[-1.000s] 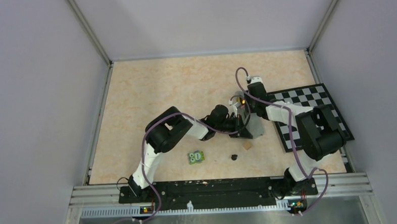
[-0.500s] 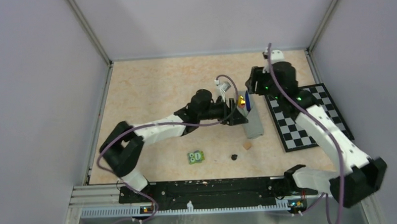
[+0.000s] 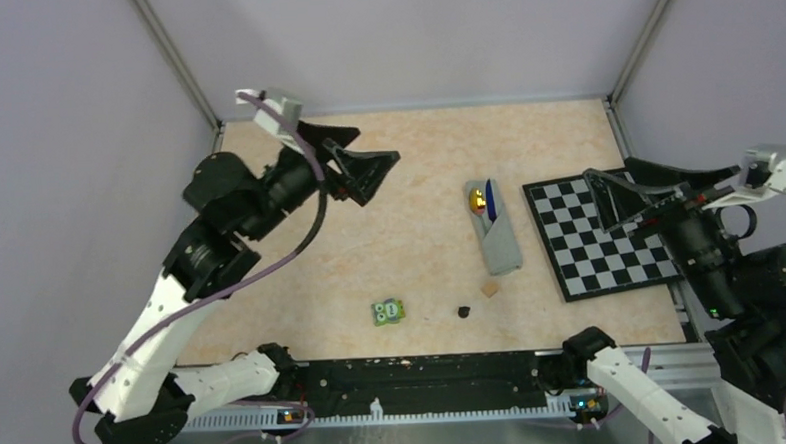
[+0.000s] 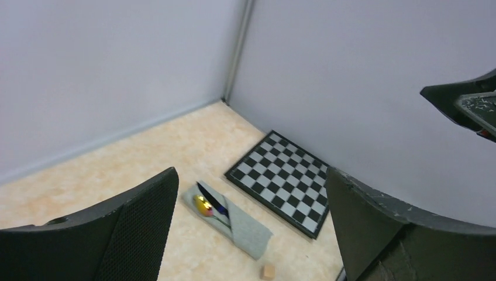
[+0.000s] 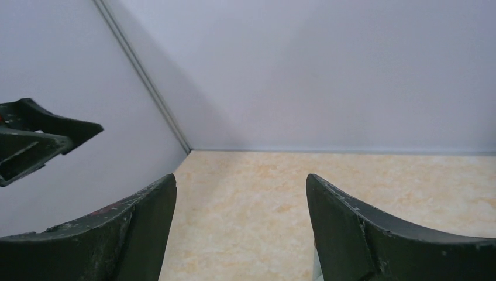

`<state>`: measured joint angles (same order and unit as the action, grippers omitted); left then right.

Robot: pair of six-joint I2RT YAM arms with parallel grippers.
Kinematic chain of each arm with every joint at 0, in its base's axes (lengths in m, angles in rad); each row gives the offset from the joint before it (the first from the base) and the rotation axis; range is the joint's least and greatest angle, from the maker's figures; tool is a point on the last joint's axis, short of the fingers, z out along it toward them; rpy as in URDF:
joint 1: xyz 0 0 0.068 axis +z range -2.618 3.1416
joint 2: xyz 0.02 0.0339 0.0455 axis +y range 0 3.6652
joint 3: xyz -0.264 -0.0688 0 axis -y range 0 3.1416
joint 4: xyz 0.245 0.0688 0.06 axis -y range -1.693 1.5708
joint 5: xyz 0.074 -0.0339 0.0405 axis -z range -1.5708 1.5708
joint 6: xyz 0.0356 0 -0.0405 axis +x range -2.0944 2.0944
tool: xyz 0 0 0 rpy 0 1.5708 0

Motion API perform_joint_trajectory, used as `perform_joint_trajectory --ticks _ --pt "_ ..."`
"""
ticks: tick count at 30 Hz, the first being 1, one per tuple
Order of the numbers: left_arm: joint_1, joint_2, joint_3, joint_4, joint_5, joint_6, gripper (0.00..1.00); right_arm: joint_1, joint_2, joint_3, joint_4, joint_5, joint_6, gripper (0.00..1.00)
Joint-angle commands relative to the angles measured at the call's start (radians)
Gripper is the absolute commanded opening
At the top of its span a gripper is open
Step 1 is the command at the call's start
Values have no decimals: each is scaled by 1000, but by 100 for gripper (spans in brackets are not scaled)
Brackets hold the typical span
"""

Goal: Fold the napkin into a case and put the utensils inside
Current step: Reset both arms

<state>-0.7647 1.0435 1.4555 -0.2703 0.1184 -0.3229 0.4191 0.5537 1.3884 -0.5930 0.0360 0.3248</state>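
I judge the job all but done; next I only park both arms clear of the cloth. Left of the checkerboard mat [image 3: 610, 235] a tan cube [image 3: 489, 289] sits nearest; beyond it lies the case [image 3: 502, 239], soft grey, long, narrow. The utensils [image 3: 482, 200] poke from its far end: glossy yellow head, slim blue. Left gripper [image 3: 364, 161] and right gripper [image 3: 616, 187] hang raised, jaws apart, empty.

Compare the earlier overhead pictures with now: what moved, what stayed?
Both arms drew back from the case: the left gripper toward the far left, the right gripper to the right. Both are open and empty. The utensils, checkerboard, owl block and tan cube stayed put.
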Motion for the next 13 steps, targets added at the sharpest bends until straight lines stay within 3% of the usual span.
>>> perform_joint_trajectory --ticks 1,13 --pt "1 -66 99 -160 -159 111 99 7 5 71 -87 77 -28 79" --pt "-1 -180 175 -216 -284 170 99 7 -39 104 -63 121 -46 80"
